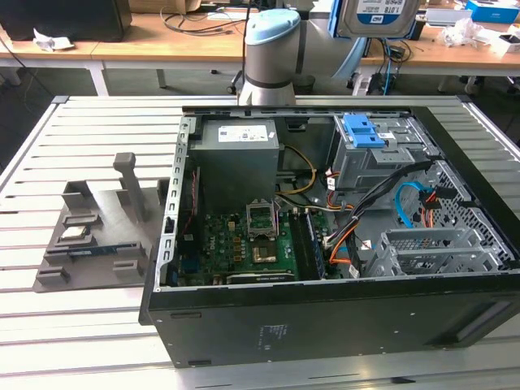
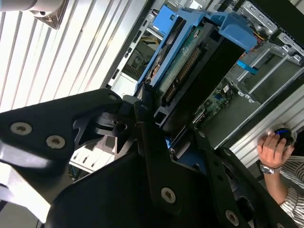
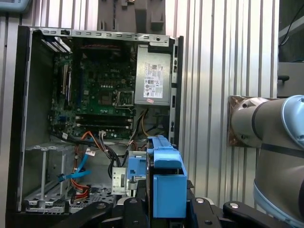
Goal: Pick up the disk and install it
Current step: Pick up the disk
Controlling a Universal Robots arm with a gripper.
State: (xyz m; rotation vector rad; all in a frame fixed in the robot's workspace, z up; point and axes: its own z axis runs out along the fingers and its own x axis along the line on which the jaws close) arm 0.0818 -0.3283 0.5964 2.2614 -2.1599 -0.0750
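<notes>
Holding the disk (image 2: pixel 183 61) edge-on above the computer case (image 1: pixel 325 317), I have the gripper (image 2: pixel 164 118) clamped on it. In the second wrist view the black fingers (image 2: pixel 145 123) press on the two flat faces at one end of the drive. The blue bracket (image 2: pixel 228 26) wraps the other end and is left free. I judge that this grip was chosen so that the bracket's sides, the parts likely to seat in a bay, are not covered.

In the exterior view the disk (image 1: pixel 379 16) hangs high over the far side of the case, well apart from everything inside it, so the pick-up looks done and the install not yet made. The first wrist view looks straight down past the bracket (image 3: pixel 166 183) into the case.

The case lies on its side on the slatted table (image 1: pixel 97 325) with its panel off, which opens the interior from above. Inside the case, in a far corner, stands the metal drive cage (image 1: pixel 390 162) with a small blue latch piece (image 1: pixel 363 130) on top. The grey power supply (image 1: pixel 240 154) sits beside it along the same wall. A person's hand (image 2: pixel 273 149) rests outside the case, clear of the opening.
</notes>
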